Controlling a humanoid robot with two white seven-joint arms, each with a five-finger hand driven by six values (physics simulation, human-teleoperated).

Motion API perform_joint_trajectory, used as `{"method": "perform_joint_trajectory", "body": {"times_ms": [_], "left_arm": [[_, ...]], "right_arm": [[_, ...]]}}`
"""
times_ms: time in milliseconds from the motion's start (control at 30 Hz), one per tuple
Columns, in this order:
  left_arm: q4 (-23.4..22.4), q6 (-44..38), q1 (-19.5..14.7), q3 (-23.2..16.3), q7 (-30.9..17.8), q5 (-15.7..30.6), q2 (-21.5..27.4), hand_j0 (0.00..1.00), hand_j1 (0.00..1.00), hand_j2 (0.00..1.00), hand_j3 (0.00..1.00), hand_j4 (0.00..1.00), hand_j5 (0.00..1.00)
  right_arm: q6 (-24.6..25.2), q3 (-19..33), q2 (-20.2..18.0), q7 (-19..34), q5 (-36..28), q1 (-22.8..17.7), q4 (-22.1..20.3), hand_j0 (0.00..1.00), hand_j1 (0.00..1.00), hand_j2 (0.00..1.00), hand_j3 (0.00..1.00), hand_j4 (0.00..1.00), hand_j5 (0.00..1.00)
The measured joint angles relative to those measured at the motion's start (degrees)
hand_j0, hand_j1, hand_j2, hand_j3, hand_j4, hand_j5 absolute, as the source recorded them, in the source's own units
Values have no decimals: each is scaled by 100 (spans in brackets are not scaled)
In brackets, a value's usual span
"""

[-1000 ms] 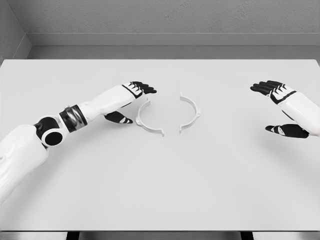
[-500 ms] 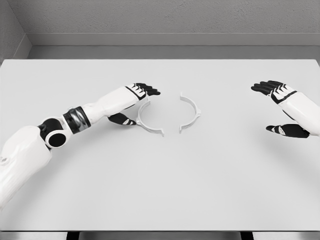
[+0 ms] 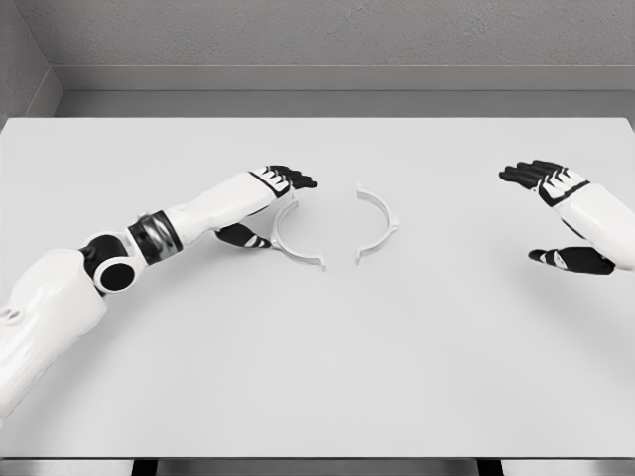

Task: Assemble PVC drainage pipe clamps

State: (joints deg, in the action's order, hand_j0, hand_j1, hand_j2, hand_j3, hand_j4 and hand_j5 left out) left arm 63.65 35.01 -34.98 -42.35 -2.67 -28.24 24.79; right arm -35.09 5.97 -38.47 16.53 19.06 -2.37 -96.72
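Note:
Two white half-ring clamp pieces lie on the white table (image 3: 317,357) near its middle, open sides facing each other with a gap between them. The left clamp half (image 3: 289,244) curves to the left; the right clamp half (image 3: 379,224) curves to the right. My left hand (image 3: 270,206) sits at the outer side of the left half, fingers above its upper end and thumb by its lower left edge, spread around the piece without closing on it. My right hand (image 3: 554,216) hovers far right, open and holding nothing, well apart from both pieces.
A grey wall (image 3: 337,40) runs behind the table's far edge. The table's front edge crosses the bottom of the view.
The left arm has edged right and forward, bringing the fingers and thumb closer around the left clamp half. The right hand and both pieces have stayed put.

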Motion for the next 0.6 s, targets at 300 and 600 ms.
{"method": "perform_joint_trajectory", "body": {"times_ms": [300, 600], "left_arm": [[-77, 0, -35, 6, 0, 0, -142, 100, 100, 100, 100, 100, 100], [-88, 0, -35, 4, 0, 0, -269, 100, 100, 100, 100, 100, 100]], "right_arm": [[0, 0, -3, 1, 0, -9, 3, 100, 100, 100, 100, 100, 100], [0, 15, -5, 0, -1, -35, -2, 100, 100, 100, 100, 100, 100]]}}
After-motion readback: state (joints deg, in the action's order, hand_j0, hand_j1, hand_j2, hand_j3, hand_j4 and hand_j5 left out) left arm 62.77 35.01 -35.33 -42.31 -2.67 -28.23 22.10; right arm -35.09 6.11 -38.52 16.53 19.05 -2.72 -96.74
